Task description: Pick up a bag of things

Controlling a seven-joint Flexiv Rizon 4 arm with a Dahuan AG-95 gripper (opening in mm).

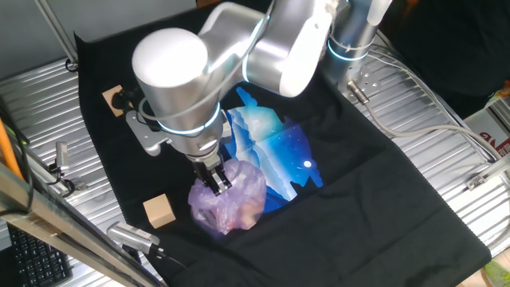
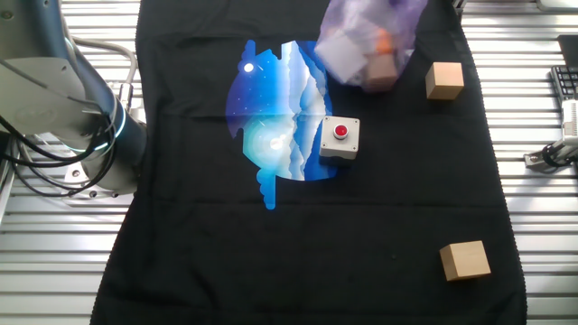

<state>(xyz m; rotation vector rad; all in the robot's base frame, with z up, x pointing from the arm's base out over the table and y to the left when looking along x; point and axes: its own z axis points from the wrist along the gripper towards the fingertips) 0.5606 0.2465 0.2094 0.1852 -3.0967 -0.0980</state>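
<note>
The bag of things [image 1: 231, 201] is a crinkly pale-purple translucent plastic bag, bulging, with orange and pinkish items showing through. It sits near the middle of the black cloth. In the other fixed view the bag [image 2: 366, 45] is at the top edge, blurred and partly cut off. My gripper [image 1: 217, 182] points straight down into the top of the bag, its dark fingers [image 1: 213, 178] close together and pinching the plastic. I cannot tell whether the bag is off the cloth. The gripper is out of view in the other fixed view.
A shiny blue-and-white patch [image 1: 275, 151] lies right behind the bag. A grey box with a red button [image 2: 340, 138] stands on its edge. Two wooden cubes [image 1: 159, 210] [image 1: 112, 99] sit on the black cloth [image 1: 382, 199]. Cables [image 1: 414, 88] run over the metal table.
</note>
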